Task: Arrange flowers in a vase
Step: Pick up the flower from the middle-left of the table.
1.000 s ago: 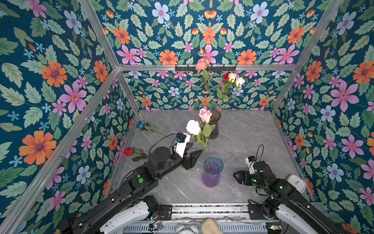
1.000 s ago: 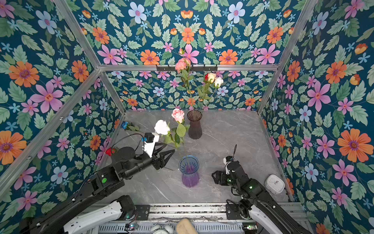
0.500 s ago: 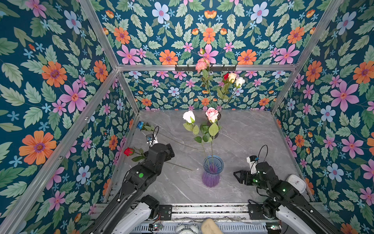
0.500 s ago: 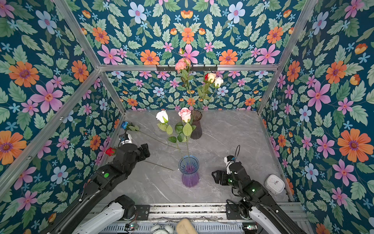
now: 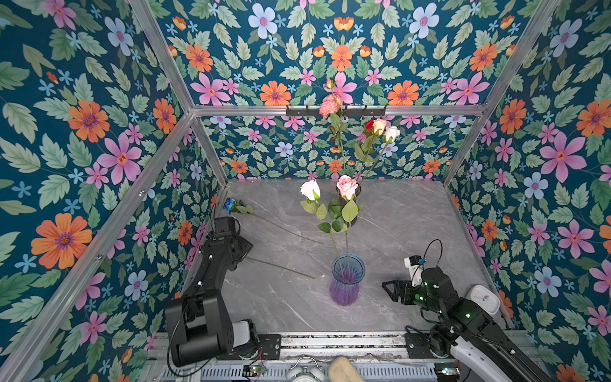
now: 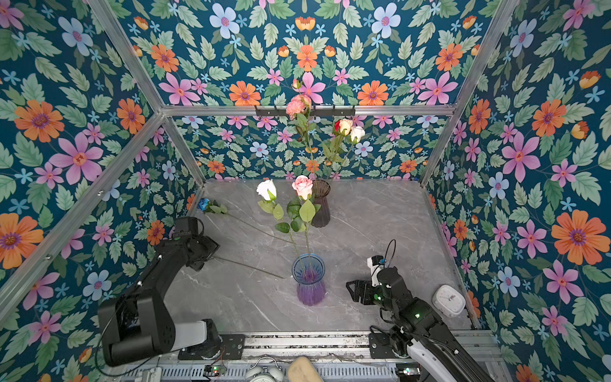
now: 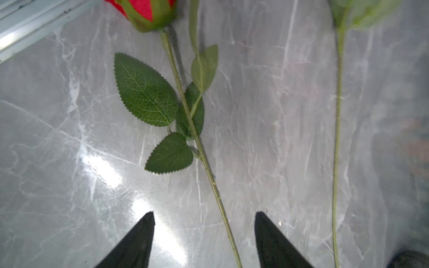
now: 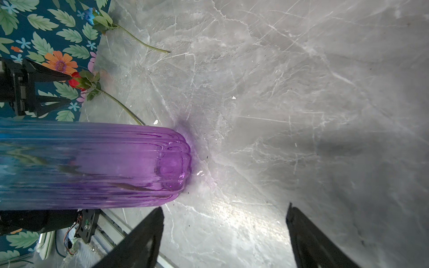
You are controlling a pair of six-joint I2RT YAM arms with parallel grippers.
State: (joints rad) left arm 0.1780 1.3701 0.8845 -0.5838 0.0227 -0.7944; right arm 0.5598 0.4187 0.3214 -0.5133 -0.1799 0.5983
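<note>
- A white rose and a pink rose are stood upright in a blue-to-purple glass vase, which is set near the front middle of the grey marble table.
- A red rose is laid flat by the left wall. Its stem is seen running between the fingers of the left gripper, which are spread apart with nothing clamped.
- A blue rose is laid flat farther back along the same wall.
- A dark vase at the back is filled with a frilly pink bloom and red, peach and white roses.
- The right gripper is seen wide apart and empty, just beside the glass vase's base.
</note>
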